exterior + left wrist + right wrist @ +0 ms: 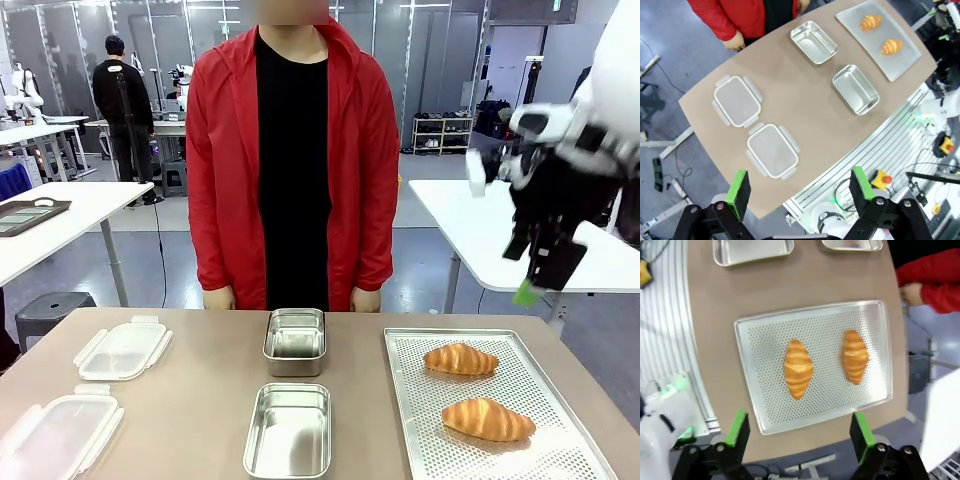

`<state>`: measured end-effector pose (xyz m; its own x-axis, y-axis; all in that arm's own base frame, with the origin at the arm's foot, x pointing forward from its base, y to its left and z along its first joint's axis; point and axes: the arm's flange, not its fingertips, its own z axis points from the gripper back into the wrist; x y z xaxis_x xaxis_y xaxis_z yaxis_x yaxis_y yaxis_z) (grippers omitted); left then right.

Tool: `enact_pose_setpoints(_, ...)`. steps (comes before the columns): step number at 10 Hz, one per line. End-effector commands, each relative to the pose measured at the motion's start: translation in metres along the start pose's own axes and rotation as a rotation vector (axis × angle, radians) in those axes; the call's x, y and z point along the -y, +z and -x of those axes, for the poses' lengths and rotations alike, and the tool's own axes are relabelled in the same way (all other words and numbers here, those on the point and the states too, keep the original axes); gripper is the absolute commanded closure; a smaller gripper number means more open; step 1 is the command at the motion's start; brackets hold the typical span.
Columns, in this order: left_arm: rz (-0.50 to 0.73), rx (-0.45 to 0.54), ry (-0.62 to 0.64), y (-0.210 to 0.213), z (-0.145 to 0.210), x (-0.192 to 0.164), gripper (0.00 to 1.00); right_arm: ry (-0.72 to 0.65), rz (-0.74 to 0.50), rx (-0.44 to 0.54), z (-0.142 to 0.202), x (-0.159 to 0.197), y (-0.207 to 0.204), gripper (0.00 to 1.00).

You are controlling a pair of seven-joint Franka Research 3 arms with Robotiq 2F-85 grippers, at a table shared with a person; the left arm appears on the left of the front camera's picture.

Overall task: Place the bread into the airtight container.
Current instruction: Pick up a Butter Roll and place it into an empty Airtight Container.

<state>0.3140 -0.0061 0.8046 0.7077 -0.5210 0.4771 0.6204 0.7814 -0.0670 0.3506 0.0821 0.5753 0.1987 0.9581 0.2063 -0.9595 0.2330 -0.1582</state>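
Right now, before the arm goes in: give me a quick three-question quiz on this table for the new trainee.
1. True or false: the far croissant and the near croissant both lie on the perforated tray.
2. How many steel containers stand on the table, and is any bread in them?
3. Multiple choice: the right gripper is A) shut on a croissant, B) open, above the tray, C) resting inside a container.

Key:
1. True.
2. Two, the far steel container and the near steel container. Both are empty.
3. B.
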Motion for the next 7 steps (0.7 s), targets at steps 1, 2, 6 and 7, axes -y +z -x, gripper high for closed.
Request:
enact_pose_setpoints(1,0.009,-0.004,-0.008,0.002,0.001,0.001,0.00,0.050,-0.001,-0.056,0.009,0.000,-0.041,0.00)
enact_pose_setpoints(2,0.009,-0.004,-0.008,0.002,0.001,0.001,0.00,0.051,-0.036,-0.050,0.011,0.003,-0.062,0.00)
enact_pose_setpoints(6,0.009,-0.004,-0.008,0.002,0.001,0.001,0.00,-0.053,-0.070,-0.117,0.033,0.005,-0.132,0.00)
enact_pose_setpoints(7,0.009,-0.004,-0.008,0.002,0.001,0.001,0.00,-0.051,-0.073,-0.108,0.036,0.004,-0.130,0.00)
